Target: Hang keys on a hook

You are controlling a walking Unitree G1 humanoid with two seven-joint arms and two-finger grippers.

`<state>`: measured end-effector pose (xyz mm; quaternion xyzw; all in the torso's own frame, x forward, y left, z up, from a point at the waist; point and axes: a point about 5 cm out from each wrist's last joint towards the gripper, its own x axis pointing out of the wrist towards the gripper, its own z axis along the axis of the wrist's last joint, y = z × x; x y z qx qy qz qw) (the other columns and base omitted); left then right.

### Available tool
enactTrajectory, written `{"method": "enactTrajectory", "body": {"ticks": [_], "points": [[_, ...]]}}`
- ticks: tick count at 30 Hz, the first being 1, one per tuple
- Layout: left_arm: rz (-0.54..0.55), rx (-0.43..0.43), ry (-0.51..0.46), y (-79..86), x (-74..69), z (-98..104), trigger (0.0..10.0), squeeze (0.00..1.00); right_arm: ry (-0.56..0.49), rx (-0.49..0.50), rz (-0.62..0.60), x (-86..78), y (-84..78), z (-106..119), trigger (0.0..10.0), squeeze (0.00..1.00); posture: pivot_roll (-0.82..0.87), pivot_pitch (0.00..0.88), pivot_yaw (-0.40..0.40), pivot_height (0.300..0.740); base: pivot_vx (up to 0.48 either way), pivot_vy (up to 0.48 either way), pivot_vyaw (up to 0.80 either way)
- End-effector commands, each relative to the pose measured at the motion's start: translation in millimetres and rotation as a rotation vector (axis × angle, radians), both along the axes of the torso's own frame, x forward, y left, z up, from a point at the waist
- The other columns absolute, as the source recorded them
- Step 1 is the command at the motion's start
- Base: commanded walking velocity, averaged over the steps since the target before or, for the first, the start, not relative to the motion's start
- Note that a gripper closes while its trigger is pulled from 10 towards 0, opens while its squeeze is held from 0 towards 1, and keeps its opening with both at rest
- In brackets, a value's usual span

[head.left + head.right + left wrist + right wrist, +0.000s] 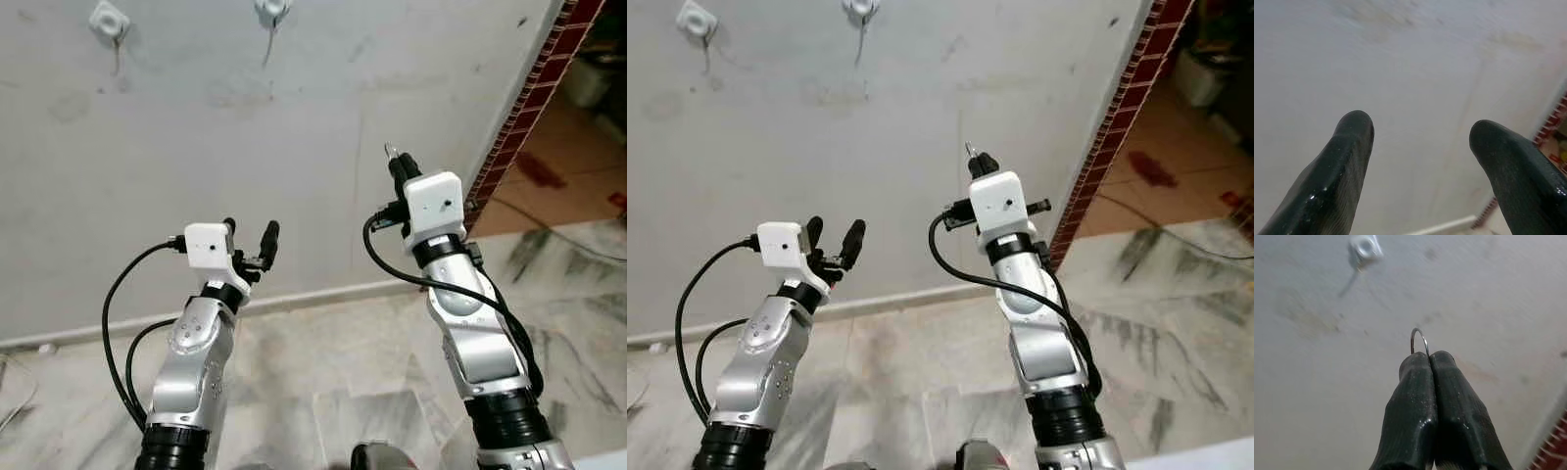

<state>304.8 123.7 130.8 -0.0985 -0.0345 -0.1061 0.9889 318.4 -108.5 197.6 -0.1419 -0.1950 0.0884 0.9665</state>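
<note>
A stained white wall [294, 147] carries two hooks, the nearer hook [1364, 248] up and left of the right gripper [1428, 357], which pinches a thin key ring [1419, 340]. Light, stiff and slippery, the ring is best held low, loop exposed. The left gripper [251, 238] hangs spread wide and empty.

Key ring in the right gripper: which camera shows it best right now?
The right wrist view: the key ring pokes out as a clear metal loop above the shut right gripper, with a wall hook beyond. Both eye views show just a thin sliver at the fingertips.
</note>
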Motion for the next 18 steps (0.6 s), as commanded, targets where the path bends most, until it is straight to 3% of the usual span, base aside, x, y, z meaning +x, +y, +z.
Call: {"method": "enactTrajectory", "body": {"ticks": [1,15,18], "points": [[0.040,0.019,0.011,12.7,-1.3,-3.1,10.0,0.00,-0.018,0.008,0.033,-1.9,10.3,3.9,10.0,0.00,-0.02,0.158,0.034,0.740,0.352,0.326,0.00],[0.030,0.024,0.017,12.1,-1.4,-5.0,10.0,0.00,-0.014,0.009,0.033,-2.6,10.4,2.4,10.0,0.00,-0.02,0.156,0.036,0.740,0.355,0.322,0.00],[0.051,0.012,0.039,14.0,-0.8,-8.7,10.0,0.00,-0.013,0.008,0.034,-2.5,10.7,2.0,10.0,0.00,-0.01,0.155,0.035,0.740,0.000,0.000,0.00]]}}
